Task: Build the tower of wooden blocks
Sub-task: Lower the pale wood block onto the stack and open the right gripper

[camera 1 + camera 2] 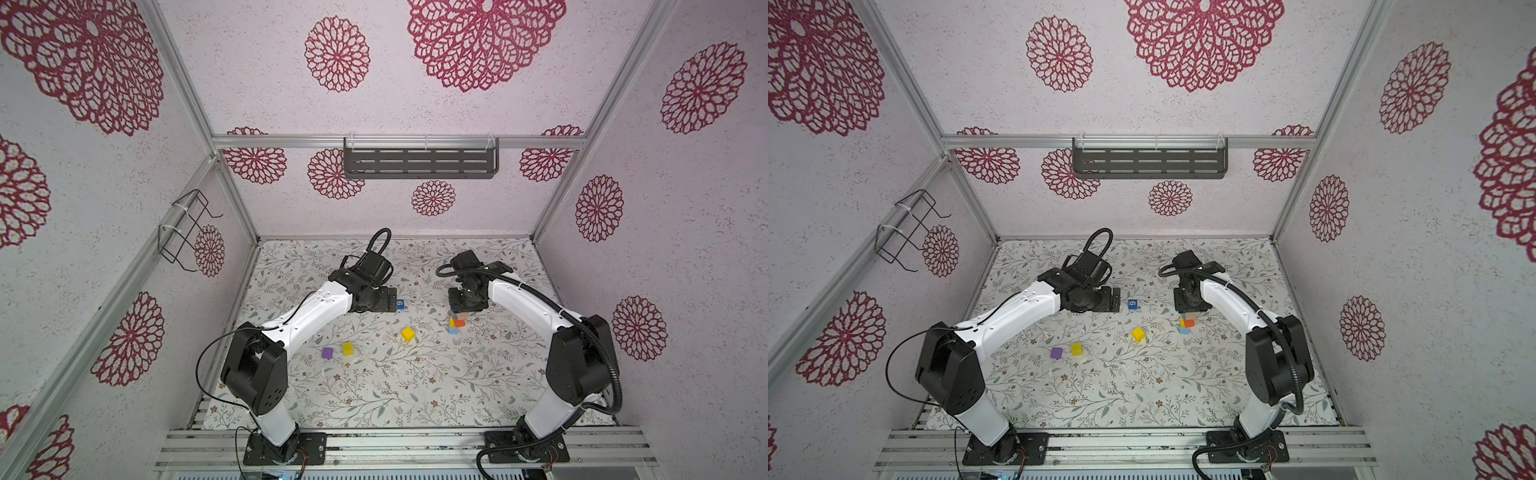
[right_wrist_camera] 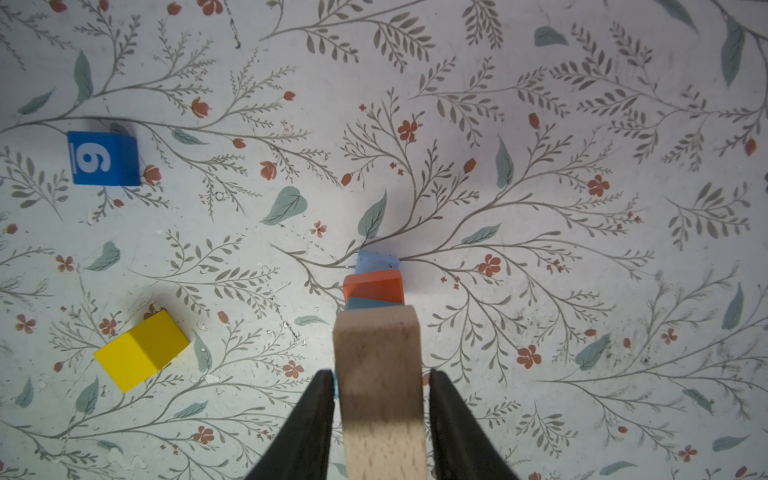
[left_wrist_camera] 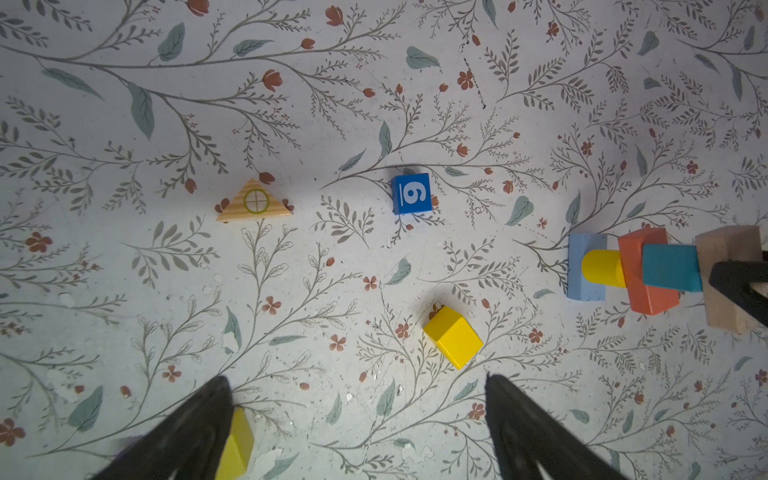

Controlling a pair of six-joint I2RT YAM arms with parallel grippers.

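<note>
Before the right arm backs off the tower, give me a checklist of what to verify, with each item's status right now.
1. Clearance: right gripper stands clear of tan block, slim gap each side: ok.
2. Seating: tan block flat on teal block: cannot tell, joint hidden.
3. Stability: tower stands: ok.
4. Spare hand: left gripper open, empty: ok.
5. Spacing: left gripper apart from tower: ok.
6. Next pieces: blue cube marked 6 and yellow cube each lie alone: ok.
</note>
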